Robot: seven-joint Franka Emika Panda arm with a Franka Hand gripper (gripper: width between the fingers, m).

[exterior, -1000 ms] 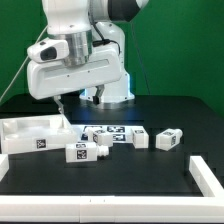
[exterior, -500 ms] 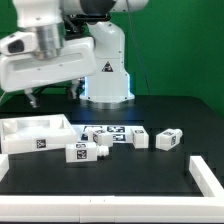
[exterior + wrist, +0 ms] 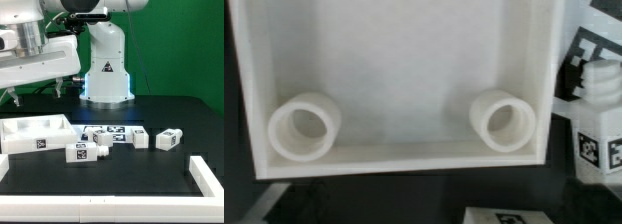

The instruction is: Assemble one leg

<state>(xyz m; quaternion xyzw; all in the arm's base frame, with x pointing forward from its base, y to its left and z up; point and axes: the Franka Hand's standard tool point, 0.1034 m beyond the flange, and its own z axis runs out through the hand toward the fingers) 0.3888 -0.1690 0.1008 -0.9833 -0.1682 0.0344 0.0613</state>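
Several legs, small white tagged blocks, lie on the black table: one (image 3: 83,152) in front of the tray-shaped piece, one (image 3: 137,139) at mid table and one (image 3: 168,140) further to the exterior view's right. My gripper (image 3: 37,93) hangs high above the wide white tray-shaped piece (image 3: 35,132), with its fingers wide apart and nothing between them. The wrist view looks down into that piece (image 3: 402,60), which has two round sockets in view. A leg (image 3: 596,82) lies beside its rim. My fingers show as blurs at the wrist view's bottom corners.
The marker board (image 3: 110,129) lies flat behind the legs. A white raised border runs along the table's front (image 3: 100,203) and at the exterior view's right (image 3: 205,172). The robot's base (image 3: 105,75) stands at the back.
The arm has swung toward the exterior view's left and risen a little, from over the tray-shaped piece's right corner to above its left part. The parts on the table have not moved.
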